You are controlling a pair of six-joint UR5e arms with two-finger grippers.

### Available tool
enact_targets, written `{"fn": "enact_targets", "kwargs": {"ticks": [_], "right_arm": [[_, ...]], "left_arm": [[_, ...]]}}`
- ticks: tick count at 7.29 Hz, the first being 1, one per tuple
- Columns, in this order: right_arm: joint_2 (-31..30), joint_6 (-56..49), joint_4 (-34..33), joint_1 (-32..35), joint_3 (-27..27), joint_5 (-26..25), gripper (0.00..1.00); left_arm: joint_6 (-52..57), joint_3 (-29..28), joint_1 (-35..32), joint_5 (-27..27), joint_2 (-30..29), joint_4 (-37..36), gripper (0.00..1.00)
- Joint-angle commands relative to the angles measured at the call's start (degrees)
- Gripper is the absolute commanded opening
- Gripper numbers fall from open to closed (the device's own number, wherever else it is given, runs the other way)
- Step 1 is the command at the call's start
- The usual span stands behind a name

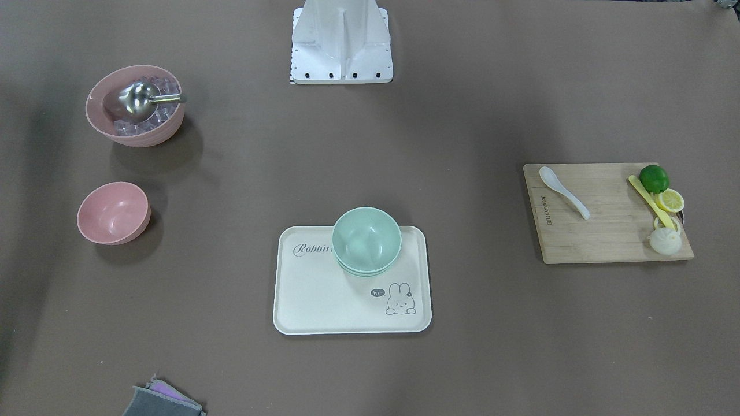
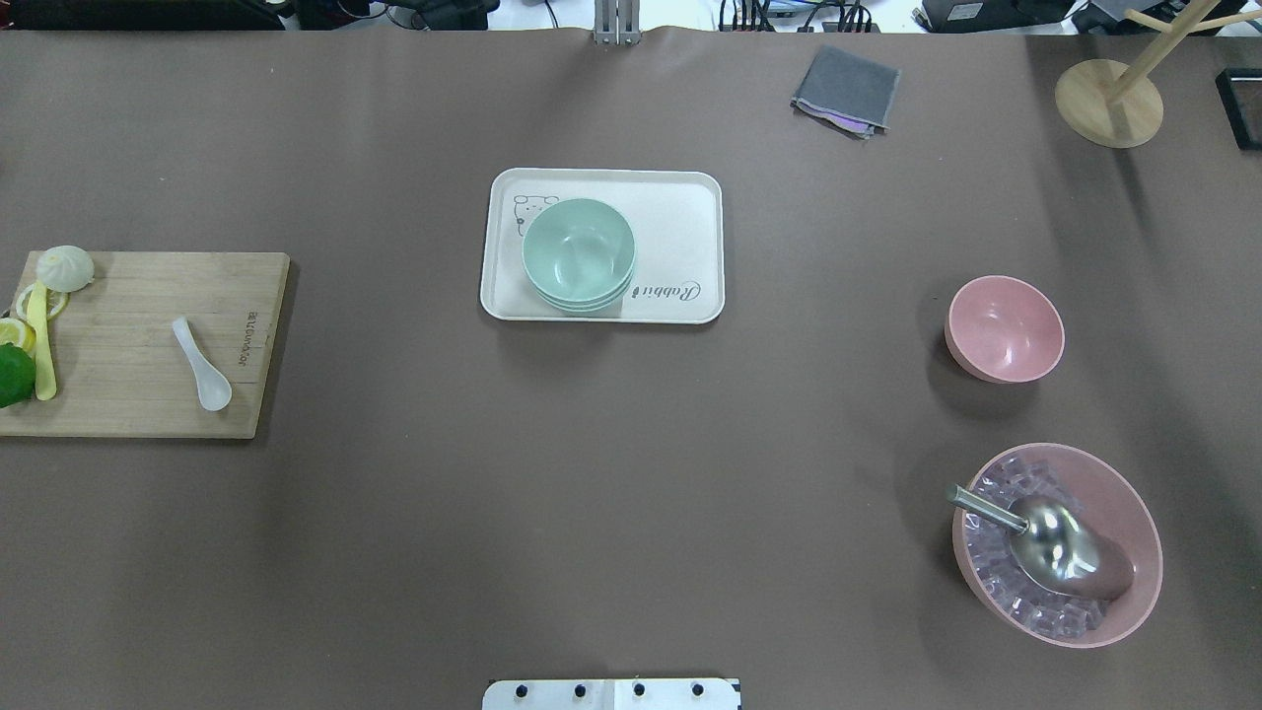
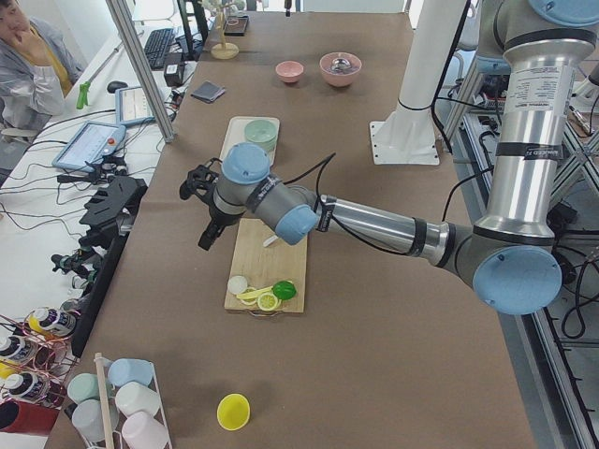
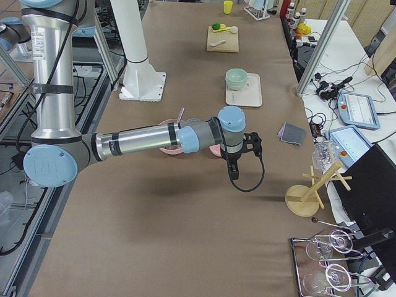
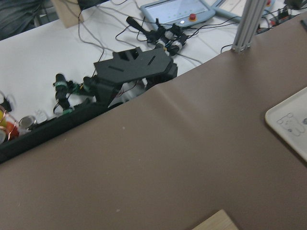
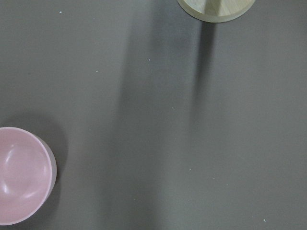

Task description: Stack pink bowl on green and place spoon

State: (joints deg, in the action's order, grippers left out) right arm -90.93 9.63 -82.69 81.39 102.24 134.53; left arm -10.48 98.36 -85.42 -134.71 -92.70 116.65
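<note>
Pink bowl [image 2: 1005, 328] sits empty & upright on the table, well apart from the tray [image 2: 680, 212], off to the tray's robot-right side, nothing touching it. Green bowl [image 2: 578, 254] is on the tray, over the end w/ the rabbit drawing, nested on top of at least one more green bowl; nothing inside it. Spoon [image 2: 202, 365], white, lies flat on the wooden board [image 2: 138, 345], well to the tray's robot-left side; bowl end points toward the robot. On the board's edge farthest from the tray: a lime [image 2: 12, 375], lemon slices, a pale bun [image 2: 65, 267] and a yellow stick-like utensil. Bigger pink bowl [image 2: 1055, 542] w/ ice cubes & a metal scoop [image 2: 1045, 537] is further from the tray than the small one, robot-right and nearer the robot. Grey cloth [image 2: 846, 91] lies beyond the tray on the operator side, and a wooden stand base [image 2: 1108, 103] is further out still. Left gripper [image 3: 206, 234] hangs in the air between board & tray, over the table's operator edge; seen only in the side view, its fingers are wide open and it has hold of nothing. Right gripper [image 4: 232, 168] hangs above the table just beside the pink bowl, on the side away from the tray; likewise wide open and empty.
</note>
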Motion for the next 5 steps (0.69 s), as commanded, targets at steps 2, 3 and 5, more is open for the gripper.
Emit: {"fn": "enact_targets", "kwargs": {"ticks": [2, 3, 5], "right_arm": [[-0.30, -0.58, 0.16, 0.00, -1.78, -0.50, 1.00], [-0.39, -0.58, 0.16, 0.00, -1.78, -0.50, 1.00], [-0.39, -0.41, 0.16, 0.00, -2.30, -0.50, 1.00]], "left_arm": [[0.19, 1.47, -0.01, -2.74, 0.86, -14.99, 0.98], [0.37, 2.18, 0.08, -3.36, 1.38, -15.57, 0.98], [0.28, 2.71, 0.17, -2.85, 1.65, -19.85, 0.98]]}}
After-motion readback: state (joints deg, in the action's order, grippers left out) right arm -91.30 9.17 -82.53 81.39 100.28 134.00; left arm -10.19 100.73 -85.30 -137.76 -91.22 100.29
